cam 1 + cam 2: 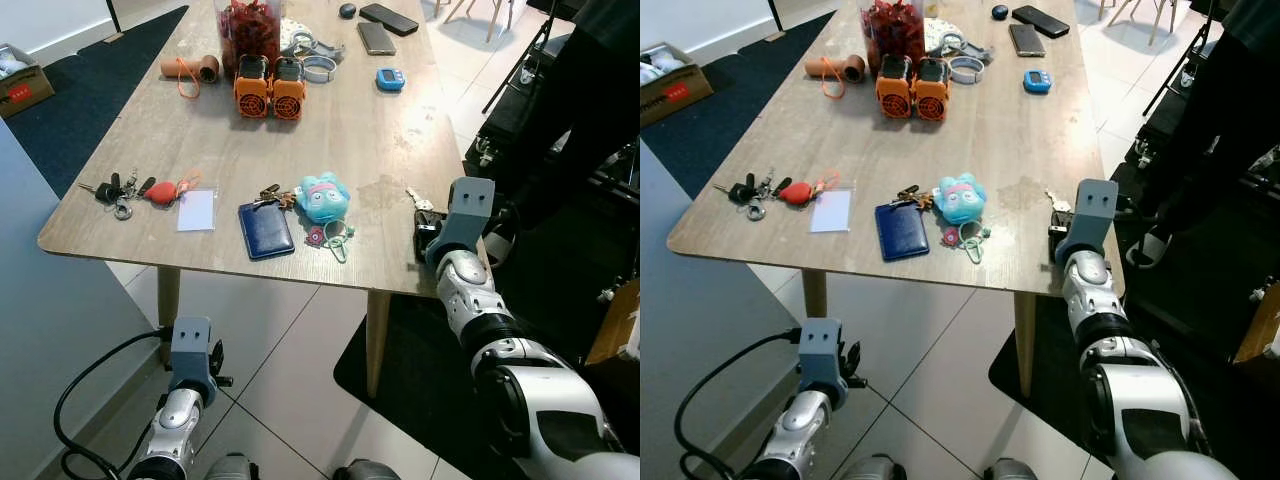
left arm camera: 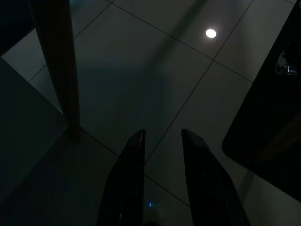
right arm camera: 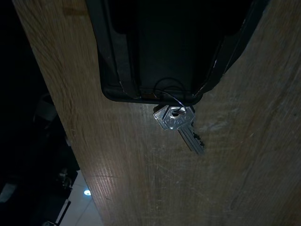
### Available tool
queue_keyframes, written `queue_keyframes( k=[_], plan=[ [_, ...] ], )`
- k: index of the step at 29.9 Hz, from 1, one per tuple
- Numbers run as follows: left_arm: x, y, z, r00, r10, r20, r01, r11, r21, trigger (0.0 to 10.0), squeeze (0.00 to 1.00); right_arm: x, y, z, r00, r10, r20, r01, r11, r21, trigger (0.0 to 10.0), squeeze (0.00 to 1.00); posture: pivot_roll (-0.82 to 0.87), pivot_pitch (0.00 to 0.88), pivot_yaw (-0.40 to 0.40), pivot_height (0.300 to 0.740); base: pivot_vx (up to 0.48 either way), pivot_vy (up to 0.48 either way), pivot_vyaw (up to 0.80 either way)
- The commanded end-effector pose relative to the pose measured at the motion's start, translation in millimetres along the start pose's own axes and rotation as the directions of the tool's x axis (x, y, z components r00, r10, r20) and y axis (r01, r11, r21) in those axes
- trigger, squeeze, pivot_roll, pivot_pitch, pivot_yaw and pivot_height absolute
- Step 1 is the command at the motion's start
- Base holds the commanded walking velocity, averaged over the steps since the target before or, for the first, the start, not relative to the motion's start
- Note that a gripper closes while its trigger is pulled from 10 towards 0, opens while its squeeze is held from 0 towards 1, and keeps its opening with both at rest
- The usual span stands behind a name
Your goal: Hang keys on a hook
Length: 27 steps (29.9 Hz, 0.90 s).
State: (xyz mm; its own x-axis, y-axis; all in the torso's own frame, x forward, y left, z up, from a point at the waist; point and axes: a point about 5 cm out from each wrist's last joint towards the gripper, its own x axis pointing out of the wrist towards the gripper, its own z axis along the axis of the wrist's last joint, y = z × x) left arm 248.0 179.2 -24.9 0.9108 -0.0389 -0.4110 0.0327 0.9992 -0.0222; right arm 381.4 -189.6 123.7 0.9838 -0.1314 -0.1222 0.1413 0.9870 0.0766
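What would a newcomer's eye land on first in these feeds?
Likely the right gripper at the table's right edge, pressed down over a silver key on its ring. Next, the blue plush keychain beside a navy wallet near the front edge, then two orange devices farther back. The left gripper hangs idle over the floor.

Head cams look down at table (image 1: 400, 130); wrist cams close.

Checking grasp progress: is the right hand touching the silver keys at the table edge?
Cannot tell. In the right wrist view the silver keys lie at the right hand tip, contact hidden.
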Motion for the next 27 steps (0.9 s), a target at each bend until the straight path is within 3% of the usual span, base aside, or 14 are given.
queue_keyframes(
  k=[1, 7, 8, 9, 10, 11, 12, 13, 14, 15, 16, 17, 18, 27],
  plan=[
    [-3.4, -5.9, -9.2, 0.999, -0.012, -0.035, 0.012, 1.000, -0.003, 10.0, 0.00, -0.5, -5.2, -5.9, 0.999, -0.026, -0.040, 0.026, 1.000, -0.001, 10.0, 0.00, 0.08, 0.167, -0.064, 0.740, 0.000, 0.000, 0.00],
    [-3.7, -6.0, -9.4, 0.999, -0.012, -0.036, 0.012, 1.000, -0.002, 10.0, 0.00, 0.4, -4.4, -3.3, 0.999, -0.035, -0.033, 0.035, 0.999, 0.012, 10.0, 0.00, 0.08, 0.167, -0.065, 0.740, 0.000, 0.000, 0.00],
    [-3.7, -5.9, -9.3, 0.999, -0.011, -0.036, 0.011, 1.000, -0.002, 10.0, 0.00, 0.5, -3.7, -2.9, 0.999, -0.032, -0.030, 0.032, 0.999, 0.015, 6.1, 0.00, 0.08, 0.168, -0.065, 0.740, 0.000, 0.000, 0.00],
    [-3.6, -5.8, -9.2, 0.999, -0.011, -0.037, 0.011, 1.000, -0.002, 10.0, 0.00, 0.5, -3.2, -2.7, 0.999, -0.030, -0.029, 0.030, 0.999, 0.016, 3.5, 0.00, 0.08, 0.168, -0.065, 0.740, 0.000, 0.000, 0.00],
    [-3.6, -5.8, -9.2, 0.999, -0.011, -0.037, 0.011, 1.000, -0.002, 10.0, 0.00, 0.5, -3.2, -2.7, 0.999, -0.030, -0.029, 0.030, 0.999, 0.016, 3.5, 0.00, 0.08, 0.168, -0.065, 0.740, 0.000, 0.000, 0.00],
    [-3.4, -5.9, -9.1, 0.999, -0.011, -0.037, 0.011, 1.000, -0.001, 10.0, 0.00, 0.5, -3.0, -2.6, 0.999, -0.029, -0.028, 0.029, 0.999, 0.017, 2.2, 0.00, 0.08, 0.168, -0.065, 0.740, 0.000, 0.000, 0.00],
    [-3.4, -5.9, -9.1, 0.999, -0.011, -0.037, 0.011, 1.000, -0.001, 10.0, 0.00, 0.5, -3.0, -2.6, 0.999, -0.029, -0.028, 0.029, 0.999, 0.017, 2.2, 0.00, 0.08, 0.168, -0.065, 0.740, 0.000, 0.000, 0.00],
    [-3.4, -5.9, -9.0, 0.999, -0.011, -0.037, 0.011, 1.000, -0.001, 10.0, 0.00, 0.5, -2.8, -2.7, 0.999, -0.029, -0.027, 0.029, 0.999, 0.018, 0.0, 0.00, 0.09, 0.168, -0.065, 0.740, 0.000, 0.000, 0.00],
    [-3.5, -5.8, -9.1, 0.999, -0.011, -0.038, 0.011, 1.000, 0.000, 10.0, 0.00, 0.4, -2.8, -3.0, 0.999, -0.029, -0.027, 0.030, 0.999, 0.017, 0.0, 0.00, 0.09, 0.167, -0.064, 0.740, 0.000, 0.000, 0.00],
    [-3.7, -5.7, -9.3, 0.999, -0.011, -0.038, 0.011, 1.000, 0.000, 10.0, 0.00, 0.2, -2.7, -3.3, 0.999, -0.031, -0.027, 0.032, 0.999, 0.015, 2.3, 0.00, 0.09, 0.166, -0.063, 0.740, 0.000, 0.000, 0.00],
    [-3.9, -5.6, -9.5, 0.999, -0.012, -0.039, 0.012, 1.000, 0.001, 10.0, 0.00, 0.1, -2.9, -3.8, 0.999, -0.034, -0.029, 0.035, 0.999, 0.011, 5.3, 0.00, 0.09, 0.165, -0.062, 0.740, 0.000, 0.000, 0.00],
    [-3.9, -5.6, -9.5, 0.999, -0.012, -0.039, 0.012, 1.000, 0.001, 10.0, 0.00, 0.1, -2.9, -3.8, 0.999, -0.034, -0.029, 0.035, 0.999, 0.011, 5.3, 0.00, 0.09, 0.165, -0.062, 0.740, 0.000, 0.000, 0.00],
    [-4.0, -5.5, -9.6, 0.999, -0.012, -0.039, 0.012, 1.000, 0.002, 10.0, 0.00, 0.0, -3.1, -4.1, 0.999, -0.037, -0.030, 0.037, 0.999, 0.008, 10.0, 0.00, 0.09, 0.165, -0.062, 0.740, 0.000, 0.000, 0.00],
    [-2.9, -5.5, -8.3, 0.999, -0.015, -0.038, 0.015, 1.000, 0.005, 10.0, 0.00, 0.1, -5.3, -3.6, 0.999, -0.046, -0.029, 0.046, 0.999, 0.007, 10.0, 0.00, 0.08, 0.154, -0.060, 0.740, 0.000, 0.000, 0.00]
  ],
)
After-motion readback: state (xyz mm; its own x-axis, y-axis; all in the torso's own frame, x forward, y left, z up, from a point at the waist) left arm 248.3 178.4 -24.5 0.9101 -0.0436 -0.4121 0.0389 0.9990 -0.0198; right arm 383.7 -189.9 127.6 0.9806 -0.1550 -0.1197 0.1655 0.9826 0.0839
